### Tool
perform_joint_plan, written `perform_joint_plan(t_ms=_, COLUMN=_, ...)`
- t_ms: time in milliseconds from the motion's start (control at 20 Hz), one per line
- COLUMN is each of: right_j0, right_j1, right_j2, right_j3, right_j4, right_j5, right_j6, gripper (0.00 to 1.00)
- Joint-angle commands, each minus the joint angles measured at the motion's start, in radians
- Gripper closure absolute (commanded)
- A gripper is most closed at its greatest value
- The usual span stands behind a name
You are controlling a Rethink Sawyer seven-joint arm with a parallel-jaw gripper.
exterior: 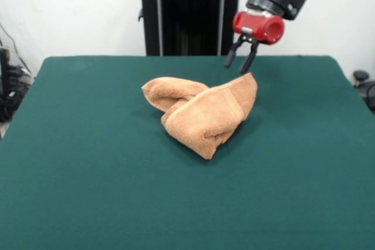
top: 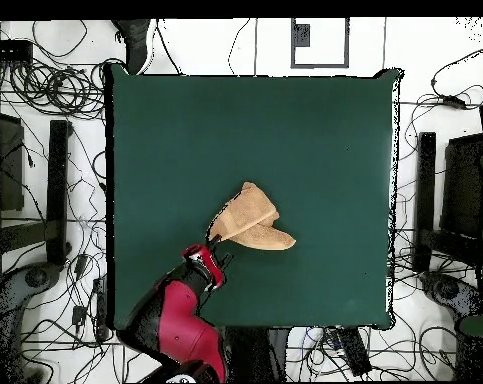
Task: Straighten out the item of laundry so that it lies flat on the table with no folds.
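The item of laundry is a light orange-tan towel lying folded over itself in a bunched heap near the middle of the dark green table. Its woven band runs across the upper fold, and one corner rises toward the far right. My gripper hangs just above and behind that raised corner, with its two black fingers apart and nothing between them. In the overhead view the towel lies a little toward the robot's side of the table, and the gripper is at its lower left corner.
The robot's black pedestal stands at the table's far edge. Cables and stands surround the table on the floor. Green cloth stretches on all sides of the towel.
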Motion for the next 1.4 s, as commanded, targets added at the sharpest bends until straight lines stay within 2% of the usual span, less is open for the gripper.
perform_joint_plan(t_ms=50, right_j0=-0.037, right_j1=-0.012, right_j2=0.17, right_j3=0.047, right_j4=-0.04, right_j5=-0.046, right_j6=0.29, gripper=0.0)
perform_joint_plan(t_ms=250, right_j0=-0.044, right_j1=-0.056, right_j2=0.182, right_j3=0.067, right_j4=-0.043, right_j5=-0.013, right_j6=0.277, gripper=0.0)
perform_joint_plan(t_ms=550, right_j0=0.057, right_j1=-0.209, right_j2=0.174, right_j3=0.115, right_j4=0.1, right_j5=0.166, right_j6=0.259, gripper=0.0)
perform_joint_plan(t_ms=750, right_j0=0.149, right_j1=-0.245, right_j2=0.108, right_j3=0.103, right_j4=0.206, right_j5=0.285, right_j6=0.209, gripper=0.0)
perform_joint_plan(t_ms=850, right_j0=0.152, right_j1=-0.252, right_j2=0.107, right_j3=0.102, right_j4=0.213, right_j5=0.292, right_j6=0.206, gripper=0.0)
perform_joint_plan(t_ms=1100, right_j0=0.097, right_j1=-0.26, right_j2=0.146, right_j3=0.118, right_j4=0.162, right_j5=0.243, right_j6=0.227, gripper=0.0)
perform_joint_plan(t_ms=1250, right_j0=0.03, right_j1=-0.226, right_j2=0.187, right_j3=0.123, right_j4=0.088, right_j5=0.161, right_j6=0.254, gripper=0.0)
perform_joint_plan(t_ms=1400, right_j0=-0.001, right_j1=-0.198, right_j2=0.201, right_j3=0.122, right_j4=0.049, right_j5=0.112, right_j6=0.264, gripper=0.0)
